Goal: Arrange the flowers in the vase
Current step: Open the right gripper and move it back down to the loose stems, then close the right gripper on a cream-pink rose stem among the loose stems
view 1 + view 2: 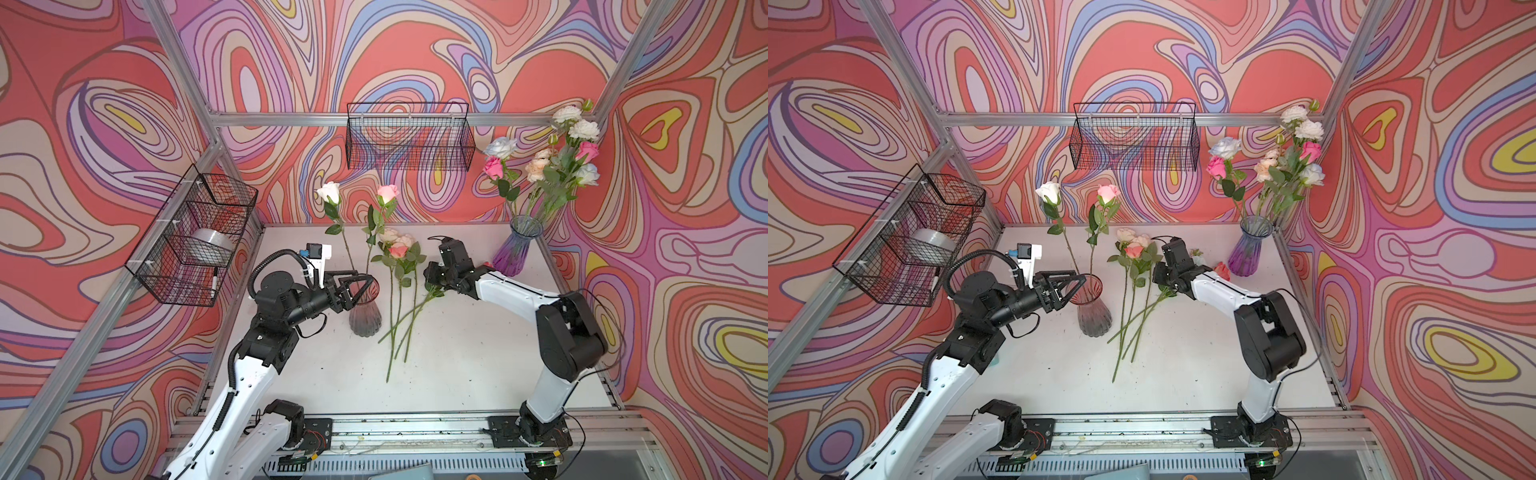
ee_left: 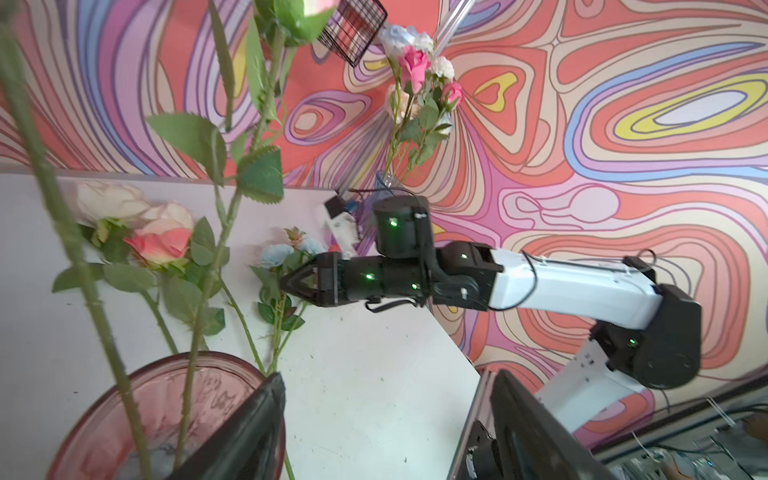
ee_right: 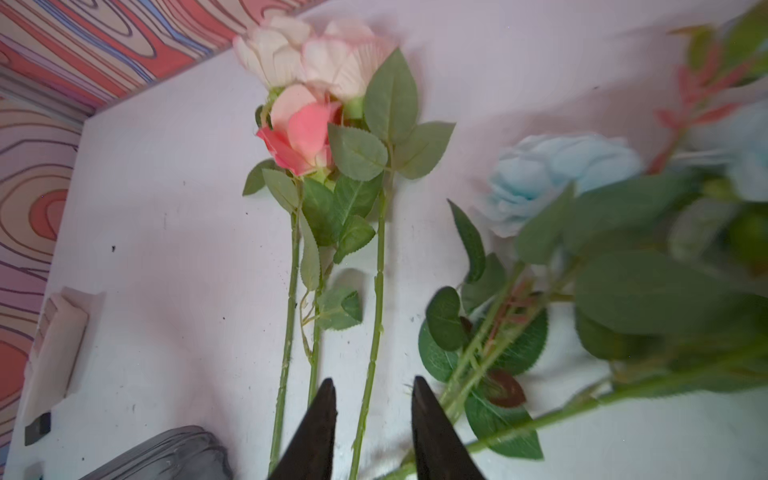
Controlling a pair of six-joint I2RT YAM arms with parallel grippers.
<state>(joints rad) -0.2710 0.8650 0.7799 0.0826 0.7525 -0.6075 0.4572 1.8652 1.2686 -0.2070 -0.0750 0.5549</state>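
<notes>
Task partly complete. A purple ribbed glass vase (image 1: pixel 517 249) at the back corner of the white surface (image 1: pixel 457 353) held about eight blooms (image 1: pixel 538 168). A smoky pink ribbed glass vase (image 1: pixel 365 316) held two stems, a white rose (image 1: pixel 328 192) and a pink rose (image 1: pixel 387 193). Three long-stemmed peach and coral flowers (image 1: pixel 399 249) and a pale blue spray (image 3: pixel 552 174) lay flat, not yet arranged. The left claw (image 1: pixel 364 275) stood spread and empty at the smoky vase's rim. The right claw (image 3: pixel 372 388), partly spread, hovered above the lying stems without pinching any.

near vase (image 1: pixel 365 316): left | loose flowers (image 1: pixel 398 250): centre, on table (image 1: pixel 457 357) | far vase (image 1: pixel 515 254): right-rear
</notes>
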